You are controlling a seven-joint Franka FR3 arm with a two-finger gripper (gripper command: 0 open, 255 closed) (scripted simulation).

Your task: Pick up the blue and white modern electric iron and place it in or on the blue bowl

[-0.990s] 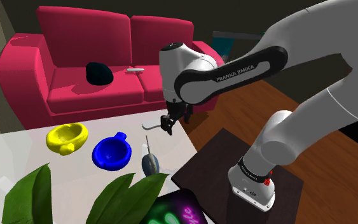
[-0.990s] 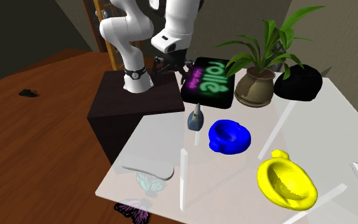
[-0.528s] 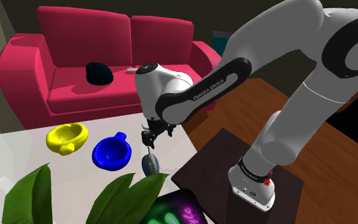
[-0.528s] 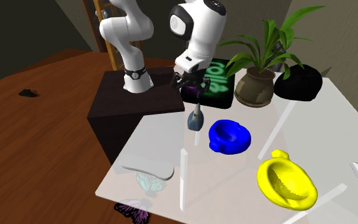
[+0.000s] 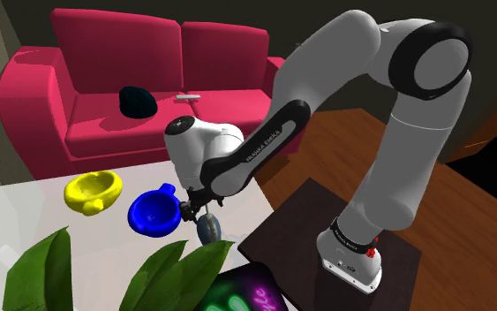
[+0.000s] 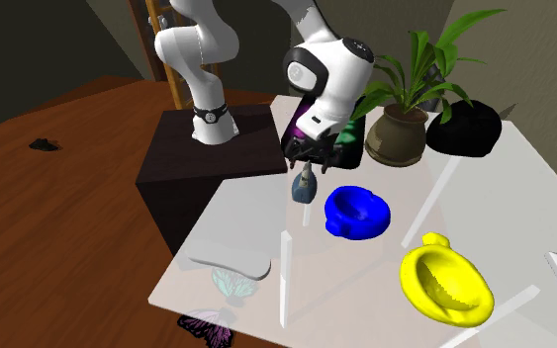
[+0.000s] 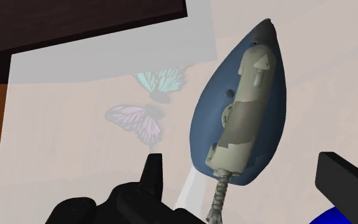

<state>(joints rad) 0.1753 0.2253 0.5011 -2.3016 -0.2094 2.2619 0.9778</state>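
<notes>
- Table (image 6: 523,188): a glossy, pale, flat top that lets the floor and table legs show through. I judge it slippery, so an off-centre nudge could make the iron skid away from the blue bowl rather than be gripped.
- Arm (image 5: 326,71): smooth white shells with dark joints, bent steeply down beside the blue bowl. A low elbow or wrist swinging across during the carry could knock the bowl.
- Yellow bowl (image 5: 94,190): a rounded, shiny dish with a spout-like lip, on the far side of the blue bowl from the iron. It is a likely wrong target if the drop overshoots.
- Blue bowl (image 5: 155,212): deep glossy blue and shallow, with a small handle. The iron looks nearly as long as the bowl is wide, so it may tip off the curved rim.
- Iron (image 7: 241,108): it lies on the table just beside the blue bowl, on the side toward the stand. It has a teardrop-shaped slate-blue body with a pale grey-tan handle along its spine. The tapered, smooth flanks could squirt out of a pinch placed too near the tip.
- Gripper (image 7: 244,168): matte black, its fingers spread wide to either side of the iron's blunt rear, touching nothing.
- Cord (image 7: 219,197): a short ribbed stub at the rear, which could snag a finger.
</notes>
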